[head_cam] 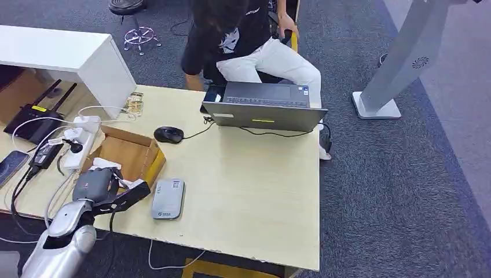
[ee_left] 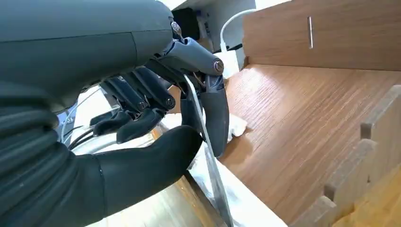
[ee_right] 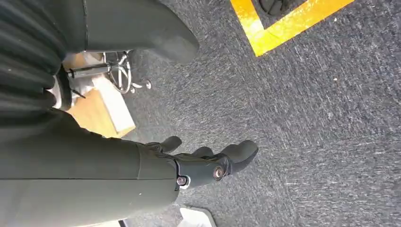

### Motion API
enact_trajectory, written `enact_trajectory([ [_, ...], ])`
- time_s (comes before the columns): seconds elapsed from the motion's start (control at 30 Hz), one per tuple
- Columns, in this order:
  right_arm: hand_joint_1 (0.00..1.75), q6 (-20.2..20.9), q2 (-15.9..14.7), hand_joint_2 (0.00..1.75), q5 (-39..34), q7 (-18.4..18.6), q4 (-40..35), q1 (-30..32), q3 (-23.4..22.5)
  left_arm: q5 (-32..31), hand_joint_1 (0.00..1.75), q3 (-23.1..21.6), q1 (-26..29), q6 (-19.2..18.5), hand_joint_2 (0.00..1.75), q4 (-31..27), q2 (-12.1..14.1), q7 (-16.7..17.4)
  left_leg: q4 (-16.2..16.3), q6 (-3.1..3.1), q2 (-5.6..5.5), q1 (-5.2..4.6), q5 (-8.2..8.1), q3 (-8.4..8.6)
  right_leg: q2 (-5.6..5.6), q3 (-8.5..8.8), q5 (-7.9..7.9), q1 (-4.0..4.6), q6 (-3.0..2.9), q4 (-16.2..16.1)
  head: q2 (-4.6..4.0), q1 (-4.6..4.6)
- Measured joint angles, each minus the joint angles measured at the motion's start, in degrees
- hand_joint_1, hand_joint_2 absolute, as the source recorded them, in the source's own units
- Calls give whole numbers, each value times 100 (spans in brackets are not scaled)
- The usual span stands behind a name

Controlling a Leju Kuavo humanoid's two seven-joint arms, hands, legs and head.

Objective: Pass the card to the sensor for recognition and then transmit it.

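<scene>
My left hand hovers over the table's front left part and pinches a thin white card that sticks out toward the right. In the left wrist view the card is seen edge-on between the thumb and a finger of the left hand. The grey sensor lies flat on the wooden table, a short gap to the right of the card's tip. My right hand hangs above grey carpet with its fingers apart, holding nothing.
An open cardboard box holding white paper sits just behind my left hand. A mouse and a laptop lie farther back, where a person sits. A power strip, cables, a router and a phone crowd the left.
</scene>
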Motion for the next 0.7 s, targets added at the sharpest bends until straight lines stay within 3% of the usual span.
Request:
enact_trajectory([
  [0.5,0,0,-4,175,0,-17,0,0,4,0,175,-46,-22,46,175,0,2,15,0,0,0,0,0,0,0,0,0,0,0,0,0,0],
  [0.7,0,0,-11,175,0,-19,0,-9,94,199,175,-50,-363,83,175,26,-72,18,2,-2,-5,0,3,0,-2,2,2,0,1,0,0,0],
])
